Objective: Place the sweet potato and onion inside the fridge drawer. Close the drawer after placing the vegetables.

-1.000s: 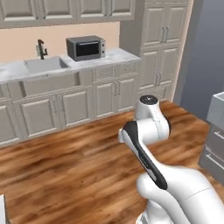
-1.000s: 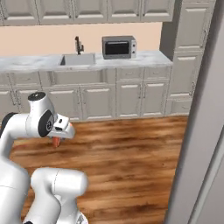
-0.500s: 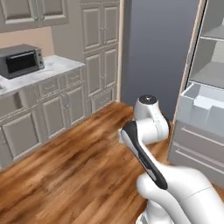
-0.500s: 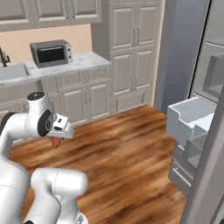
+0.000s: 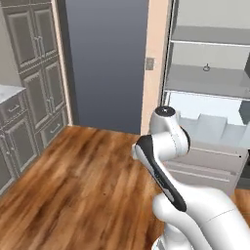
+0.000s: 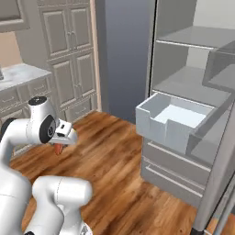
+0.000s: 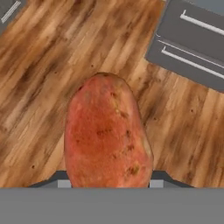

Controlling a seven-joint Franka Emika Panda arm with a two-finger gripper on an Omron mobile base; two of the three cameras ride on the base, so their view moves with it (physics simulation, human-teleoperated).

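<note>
The sweet potato [image 7: 106, 133], orange-red and elongated, hangs in front of the hand camera above the wooden floor, and my gripper [image 7: 107, 179] is shut on it, its tips mostly hidden behind the tuber. From the right base view the sweet potato [image 6: 58, 149] peeks out under the hand, low at the left. The fridge drawer [image 6: 151, 120] stands pulled out of the open fridge, pale grey with a white floor, well to the right of the gripper. In the left base view the fridge drawer [image 5: 220, 128] sits behind the arm. The onion is out of view.
Two flat grey drawers with bar handles [image 6: 172, 176] sit below the open bin, also seen as grey fronts [image 7: 192, 43] in the hand view. Fridge shelves [image 6: 193, 85] rise above. Tall grey cabinets [image 6: 73, 50] and a dark doorway [image 5: 105, 63] stand left. Wooden floor [image 5: 73, 195] lies between.
The base has turned, so both base views swung from the kitchen counter and microwave to the open fridge. The sweet potato stays in the shut gripper.
</note>
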